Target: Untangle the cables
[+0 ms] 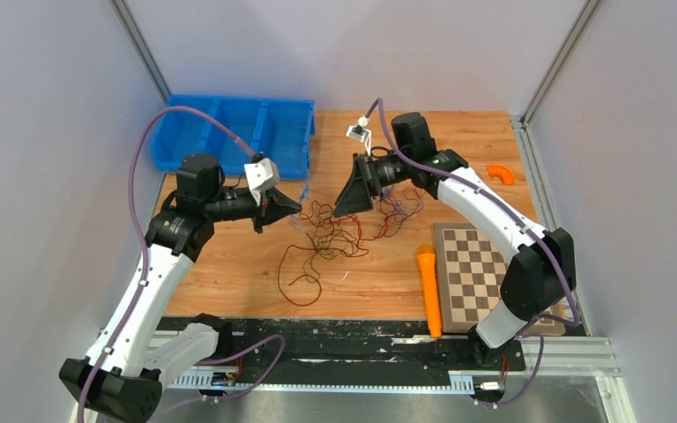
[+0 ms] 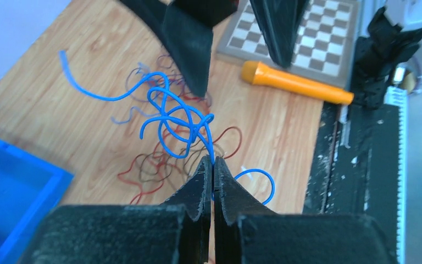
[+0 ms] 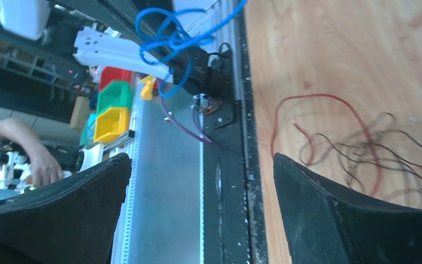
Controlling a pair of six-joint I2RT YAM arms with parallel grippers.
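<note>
The cables (image 1: 339, 231) lie in a loose tangle of thin red and dark wires mid-table, between the two grippers. My left gripper (image 1: 294, 210) hangs over the tangle's left side. In the left wrist view it (image 2: 213, 163) is shut on a thin blue cable (image 2: 167, 113), which curls up off the table above the red and dark wires (image 2: 151, 165). My right gripper (image 1: 353, 189) hovers just right of it, open wide. Nothing sits between its fingers (image 3: 203, 162). In the right wrist view the blue cable (image 3: 162, 33) shows at the top and the red and dark wires (image 3: 357, 146) lie on the wood.
A blue bin (image 1: 238, 132) stands at the back left. A chessboard (image 1: 472, 269) lies at the front right with an orange cylinder (image 1: 428, 291) along its left side. A small orange curved piece (image 1: 501, 174) sits at the right edge.
</note>
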